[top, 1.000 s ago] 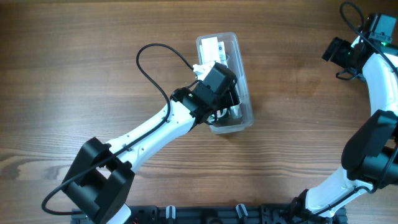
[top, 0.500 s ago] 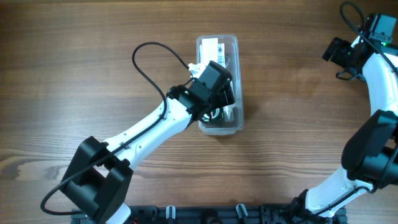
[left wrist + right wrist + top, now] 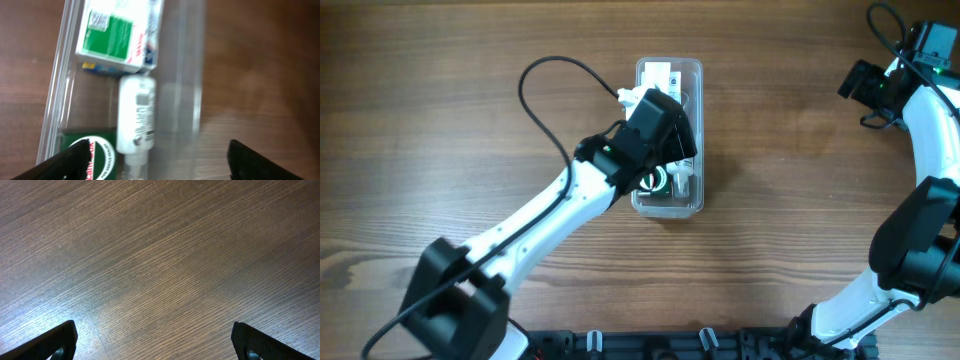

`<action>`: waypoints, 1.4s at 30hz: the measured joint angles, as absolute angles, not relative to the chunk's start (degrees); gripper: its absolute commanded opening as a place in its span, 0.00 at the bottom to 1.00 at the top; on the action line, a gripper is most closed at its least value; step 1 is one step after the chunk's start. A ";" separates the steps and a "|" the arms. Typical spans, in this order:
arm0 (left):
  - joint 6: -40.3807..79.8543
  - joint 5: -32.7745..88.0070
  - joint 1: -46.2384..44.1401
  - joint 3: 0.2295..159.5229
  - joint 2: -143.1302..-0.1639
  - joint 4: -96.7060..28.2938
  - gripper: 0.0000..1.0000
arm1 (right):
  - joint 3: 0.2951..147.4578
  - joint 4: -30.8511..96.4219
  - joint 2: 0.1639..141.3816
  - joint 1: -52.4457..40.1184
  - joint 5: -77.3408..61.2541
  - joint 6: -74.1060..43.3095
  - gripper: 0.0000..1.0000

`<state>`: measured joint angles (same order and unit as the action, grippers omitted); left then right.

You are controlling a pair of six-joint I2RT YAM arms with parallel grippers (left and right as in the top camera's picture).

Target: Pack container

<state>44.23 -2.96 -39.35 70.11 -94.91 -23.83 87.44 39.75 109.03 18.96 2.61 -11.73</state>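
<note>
Left pincer [image 3: 157,150]: spread wide and holding nothing. It hangs over the middle of the container [image 3: 698,120], one finger inside the container's left wall and the other outside its right wall. The wrist view is blurred, so I cannot tell whether either finger touches plastic.

Container: it sits mid-table under my left arm, long axis running away from me, upright, no lid in view.

Contents, left to right from the container's left wall:
- A green pack [image 3: 95,155] lies at the near end, against the left wall and partly under my left finger.
- A green-and-white box [image 3: 120,35] sits at the far end, on top of a second item of which only a blue and yellow edge shows.
- A white bottle [image 3: 136,117] lies lengthwise just beside the pack, its far end touching the box.
- A bare strip remains along the right wall.

Judgement: packing looks well along, and no loose item shows on the table [image 3: 160,255].

The step in hand appears to be getting clear of the container.
- I should rise straight up and keep the spread.
- I should not swing sideways until both fingers are above the rim.
- The tub looks light, and a finger catching its right wall could drag or tip it.

Right pincer [image 3: 155,340]: spread, empty, well to the right of the container over bare wood. It should hold there.
</note>
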 measured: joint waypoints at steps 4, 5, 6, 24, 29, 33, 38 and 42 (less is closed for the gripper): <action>39.05 -2.98 -38.96 70.11 -87.37 -24.27 1.00 | 87.44 39.77 109.03 18.96 2.61 -11.73 1.00; 37.26 -3.14 -38.48 70.11 -84.84 -25.80 1.00 | 87.44 39.77 109.03 18.96 2.59 -11.73 1.00; 35.81 -3.33 -37.93 70.13 -82.59 -27.83 1.00 | 87.44 39.75 109.03 18.96 2.59 -11.73 1.00; 28.45 -6.20 -33.26 69.34 -61.28 -56.86 1.00 | 87.44 39.75 109.03 18.96 2.61 -11.73 1.00; 28.29 -6.20 -33.26 69.30 -61.28 -57.65 1.00 | 87.44 39.75 109.03 18.96 2.61 -11.73 1.00; 26.48 -6.20 -33.26 69.30 -61.28 -58.19 1.00 | 87.44 39.75 109.03 18.96 2.61 -11.73 1.00; 21.54 -6.20 -33.95 64.05 -60.40 -49.98 1.00 | 87.44 39.75 109.03 18.96 2.61 -11.73 1.00; 15.73 -5.85 -33.15 50.89 -55.13 -33.30 1.00 | 87.44 39.75 109.03 18.96 2.59 -11.73 1.00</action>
<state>15.73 -5.85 -33.15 50.89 -55.13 -33.30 87.44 39.75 109.03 18.96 2.59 -11.73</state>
